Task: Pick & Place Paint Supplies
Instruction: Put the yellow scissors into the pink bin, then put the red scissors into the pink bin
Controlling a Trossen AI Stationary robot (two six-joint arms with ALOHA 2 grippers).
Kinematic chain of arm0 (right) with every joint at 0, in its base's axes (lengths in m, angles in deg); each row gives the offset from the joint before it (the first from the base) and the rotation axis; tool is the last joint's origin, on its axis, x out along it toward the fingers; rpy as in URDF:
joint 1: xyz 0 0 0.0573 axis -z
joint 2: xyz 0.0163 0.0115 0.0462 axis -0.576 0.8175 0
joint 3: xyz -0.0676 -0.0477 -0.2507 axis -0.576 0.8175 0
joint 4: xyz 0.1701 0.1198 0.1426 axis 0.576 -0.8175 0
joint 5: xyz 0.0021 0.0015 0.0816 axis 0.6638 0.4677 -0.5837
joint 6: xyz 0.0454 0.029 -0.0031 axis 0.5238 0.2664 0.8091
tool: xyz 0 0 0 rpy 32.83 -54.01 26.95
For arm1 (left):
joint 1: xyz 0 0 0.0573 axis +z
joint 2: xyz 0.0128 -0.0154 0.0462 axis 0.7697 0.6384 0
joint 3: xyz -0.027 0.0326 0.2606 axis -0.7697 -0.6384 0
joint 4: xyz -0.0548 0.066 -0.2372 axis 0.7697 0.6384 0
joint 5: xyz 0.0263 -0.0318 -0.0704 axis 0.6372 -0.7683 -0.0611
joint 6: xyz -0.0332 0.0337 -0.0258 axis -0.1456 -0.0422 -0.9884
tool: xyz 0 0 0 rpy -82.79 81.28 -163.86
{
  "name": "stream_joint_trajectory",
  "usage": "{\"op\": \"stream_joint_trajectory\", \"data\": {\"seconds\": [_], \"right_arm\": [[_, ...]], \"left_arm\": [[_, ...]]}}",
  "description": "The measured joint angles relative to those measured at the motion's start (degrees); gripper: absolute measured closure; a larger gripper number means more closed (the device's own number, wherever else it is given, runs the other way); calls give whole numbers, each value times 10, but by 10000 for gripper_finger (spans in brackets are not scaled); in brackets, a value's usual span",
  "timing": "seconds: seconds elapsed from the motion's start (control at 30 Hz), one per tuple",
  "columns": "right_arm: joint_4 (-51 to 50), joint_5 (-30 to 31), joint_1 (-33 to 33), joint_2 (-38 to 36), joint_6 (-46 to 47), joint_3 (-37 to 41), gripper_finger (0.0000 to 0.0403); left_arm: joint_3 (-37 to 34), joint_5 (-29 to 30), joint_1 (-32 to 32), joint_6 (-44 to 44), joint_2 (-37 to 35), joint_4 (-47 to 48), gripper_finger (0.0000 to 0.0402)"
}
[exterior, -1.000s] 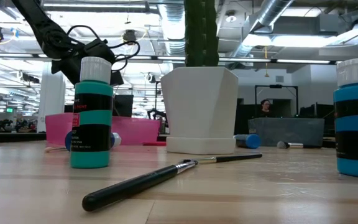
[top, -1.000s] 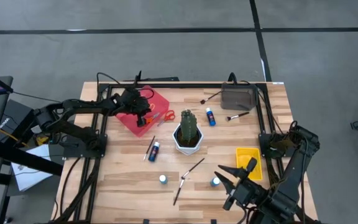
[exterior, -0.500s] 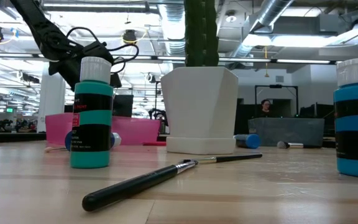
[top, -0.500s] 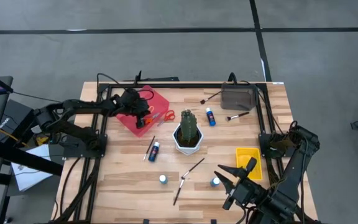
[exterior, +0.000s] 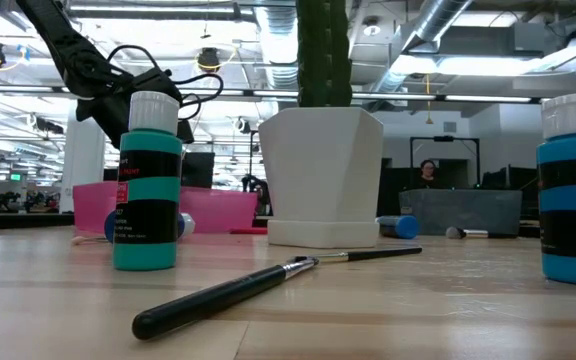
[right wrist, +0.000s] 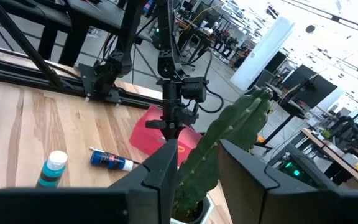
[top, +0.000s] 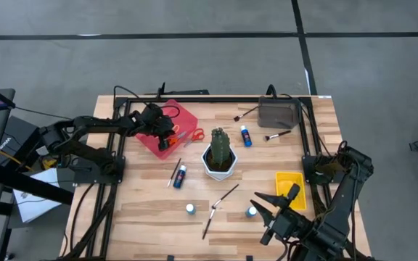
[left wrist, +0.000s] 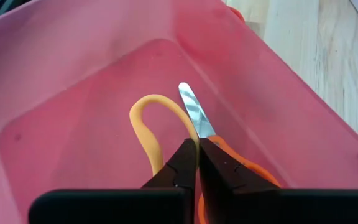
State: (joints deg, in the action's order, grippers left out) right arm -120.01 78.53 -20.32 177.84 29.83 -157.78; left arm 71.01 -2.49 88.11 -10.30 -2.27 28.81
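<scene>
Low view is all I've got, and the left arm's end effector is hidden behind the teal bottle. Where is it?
Observer: The left end effector points down into the pink bin, fingers shut.
Operator: Are the scissors in there?
Observer: Yes, orange-handled scissors are in the bin, right at the fingertips. I cannot tell whether they are pinched.
Operator: And the right arm?
Observer: The right end effector waits open at the table's front right, beside a blue paint bottle.
</scene>
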Motion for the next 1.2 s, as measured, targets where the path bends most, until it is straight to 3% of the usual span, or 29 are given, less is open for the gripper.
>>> {"op": "stream_joint_trajectory", "data": {"seconds": [0.43, 0.73, 1.2], "right_arm": [[-1, -12, 0, 0, 0, 0, 294], [-1, -12, 0, 0, 0, 0, 294], [-1, -11, 0, 0, 0, 0, 294]], "left_arm": [[0, -9, 0, 0, 0, -1, 351], [0, 17, 0, 0, -7, -10, 341], [0, 30, -5, -11, -101, 6, 341]]}}
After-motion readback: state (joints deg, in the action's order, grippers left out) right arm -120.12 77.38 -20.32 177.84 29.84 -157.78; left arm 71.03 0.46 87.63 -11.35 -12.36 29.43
